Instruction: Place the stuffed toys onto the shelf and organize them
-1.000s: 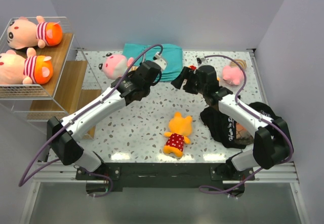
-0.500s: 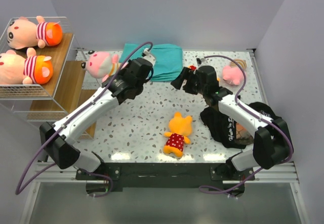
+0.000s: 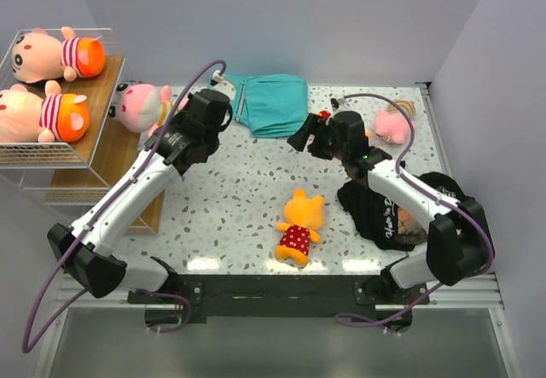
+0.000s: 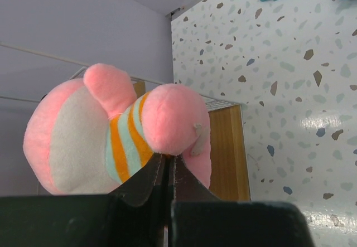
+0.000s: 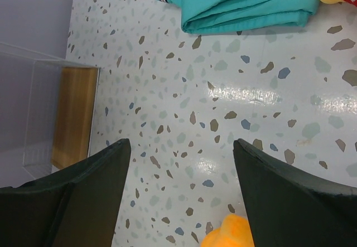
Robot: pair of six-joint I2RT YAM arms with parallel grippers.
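My left gripper (image 3: 164, 115) is shut on a pink stuffed toy (image 3: 139, 105) with an orange-and-teal striped shirt and holds it in the air beside the shelf (image 3: 119, 143), above its lower wood boards. In the left wrist view the jaws (image 4: 167, 160) pinch the toy (image 4: 111, 130) from below. Two striped toys (image 3: 51, 54) (image 3: 43, 115) lie in the shelf's top wire basket. An orange toy (image 3: 299, 224) in a red dotted dress lies at the table's front centre. Another pink toy (image 3: 391, 125) lies at the back right. My right gripper (image 3: 309, 136) hovers open and empty over mid-table.
A folded teal cloth (image 3: 273, 103) lies at the back centre. A black garment (image 3: 388, 212) with white lettering is heaped under the right arm. In the right wrist view a shelf board (image 5: 75, 113) shows at the left and the orange toy's head (image 5: 228, 233) at the bottom edge.
My left arm has swung left, carrying the pink toy from beside the teal cloth to the shelf's edge. The right arm has not moved.
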